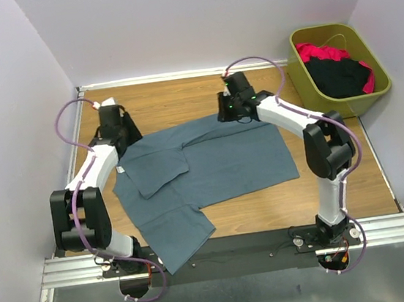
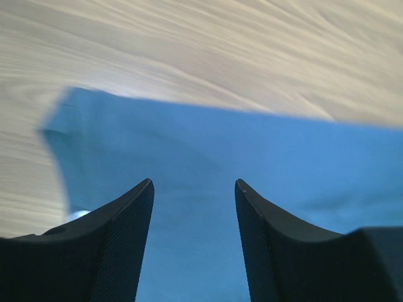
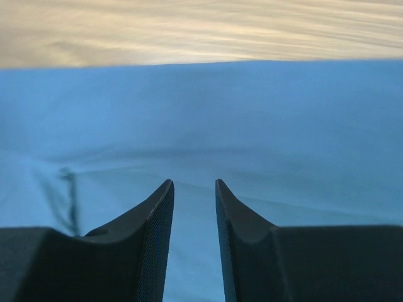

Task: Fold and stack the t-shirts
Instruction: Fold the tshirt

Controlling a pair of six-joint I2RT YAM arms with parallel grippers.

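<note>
A slate-blue cloth t-shirt (image 1: 218, 160) lies mid-frame on the pale wooden counter (image 1: 181, 98), lavender walls (image 1: 2, 87) around; left hand (image 2: 194, 184) spread, right hand (image 3: 194, 182) narrowly parted.

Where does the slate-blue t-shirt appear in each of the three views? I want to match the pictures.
Top external: the slate-blue t-shirt lies spread in the middle of the wooden table top.
Left wrist: the t-shirt fills the lower part, one corner at upper left.
Right wrist: the t-shirt fills nearly all the picture below a strip of wood.
Shared landmark: the wooden table top beyond the shirt's far edge.
</note>
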